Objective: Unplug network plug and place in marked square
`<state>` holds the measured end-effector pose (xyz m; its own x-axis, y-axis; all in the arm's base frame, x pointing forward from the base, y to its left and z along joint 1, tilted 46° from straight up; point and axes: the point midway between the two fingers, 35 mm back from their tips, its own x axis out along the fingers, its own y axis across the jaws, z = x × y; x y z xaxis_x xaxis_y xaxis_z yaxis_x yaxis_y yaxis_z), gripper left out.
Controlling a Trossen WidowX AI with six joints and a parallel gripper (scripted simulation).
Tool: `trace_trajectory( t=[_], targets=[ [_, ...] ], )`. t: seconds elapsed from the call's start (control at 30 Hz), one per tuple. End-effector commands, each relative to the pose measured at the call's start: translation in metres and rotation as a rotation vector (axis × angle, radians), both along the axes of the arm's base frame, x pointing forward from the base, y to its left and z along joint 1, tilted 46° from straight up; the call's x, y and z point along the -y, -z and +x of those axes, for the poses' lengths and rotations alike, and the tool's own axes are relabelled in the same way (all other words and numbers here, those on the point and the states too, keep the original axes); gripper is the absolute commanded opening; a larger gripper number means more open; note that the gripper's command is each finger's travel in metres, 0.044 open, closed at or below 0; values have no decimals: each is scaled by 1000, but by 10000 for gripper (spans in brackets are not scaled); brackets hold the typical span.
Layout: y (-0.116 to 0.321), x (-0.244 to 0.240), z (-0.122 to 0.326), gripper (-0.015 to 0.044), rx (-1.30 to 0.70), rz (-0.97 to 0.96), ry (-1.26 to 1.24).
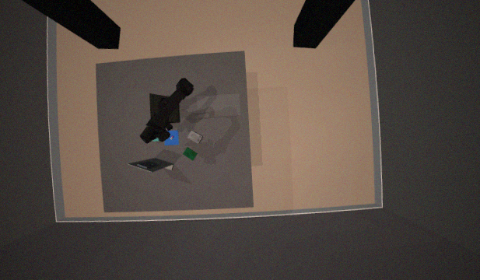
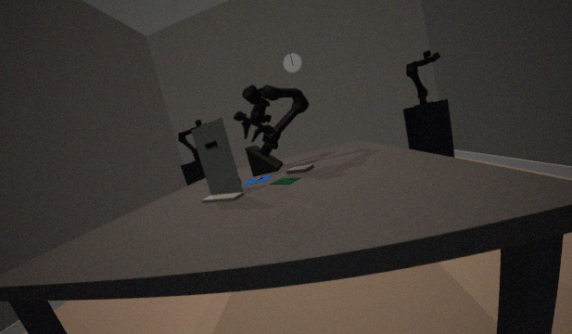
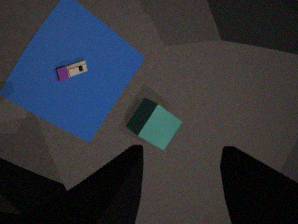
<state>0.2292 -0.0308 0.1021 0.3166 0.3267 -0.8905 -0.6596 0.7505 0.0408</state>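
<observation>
From here the black metal-looking pincer hangs part-open and empty, while the small cream-and-purple plug lies on the flat blue square, up-left of both fingertips in the wrist view, its long axis nearly crosswise, leaving retreat apparently unobstructed.

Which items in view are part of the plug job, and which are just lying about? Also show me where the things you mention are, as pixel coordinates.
Part of the job:
- plug [image 1: 172,137] [image 2: 259,178] [image 3: 72,70]
- blue square [image 1: 175,142] [image 2: 251,182] [image 3: 102,95]
- upright panel [image 1: 155,165] [image 2: 221,167]

Just lying about:
- teal block [image 1: 155,139] [image 3: 160,127]
- green patch [image 1: 190,153] [image 2: 286,181]
- pale grey block [image 1: 194,137] [image 2: 300,169]
</observation>
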Motion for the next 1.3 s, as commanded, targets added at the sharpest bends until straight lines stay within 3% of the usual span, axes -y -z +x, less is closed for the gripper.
trace_trajectory(
  t=[0.0,0.33,0.7,1.27],
  targets=[
    [-12,11,1,156,7,2,-3],
    [-30,28,0,156,12,5,-2],
    [-30,28,0,440,12,5,-2],
    [-30,28,0,440,12,5,-2]
  ],
)
